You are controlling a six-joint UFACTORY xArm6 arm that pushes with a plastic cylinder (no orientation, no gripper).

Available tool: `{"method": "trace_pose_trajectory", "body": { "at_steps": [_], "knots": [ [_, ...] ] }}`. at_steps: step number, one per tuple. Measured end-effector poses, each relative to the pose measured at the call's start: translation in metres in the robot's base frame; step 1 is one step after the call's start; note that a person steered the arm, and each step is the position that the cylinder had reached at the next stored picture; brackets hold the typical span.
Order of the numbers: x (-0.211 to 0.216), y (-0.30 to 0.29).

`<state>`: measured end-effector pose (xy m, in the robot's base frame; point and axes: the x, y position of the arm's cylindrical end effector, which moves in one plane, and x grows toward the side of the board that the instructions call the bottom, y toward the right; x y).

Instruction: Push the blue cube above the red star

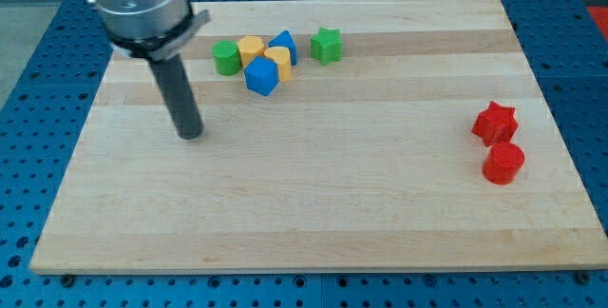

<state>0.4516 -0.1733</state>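
The blue cube [261,76] sits in a cluster of blocks near the view's top, left of centre. The red star [495,123] lies far off at the view's right, with a red cylinder [503,163] just below it. My tip [191,134] rests on the board to the left of and below the blue cube, apart from every block. The rod rises from it toward the view's top left.
Around the blue cube are a green cylinder [226,57], a yellow block [251,49], a second yellow block [278,62], a blue triangular block [284,45] and a green star [326,46]. The wooden board [313,203] lies on a blue perforated table.
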Motion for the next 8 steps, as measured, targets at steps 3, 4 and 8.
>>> {"method": "trace_pose_trajectory", "body": {
  "at_steps": [3, 4, 8],
  "knots": [
    [-0.075, -0.024],
    [-0.075, -0.02],
    [-0.085, 0.055]
  ]
}}
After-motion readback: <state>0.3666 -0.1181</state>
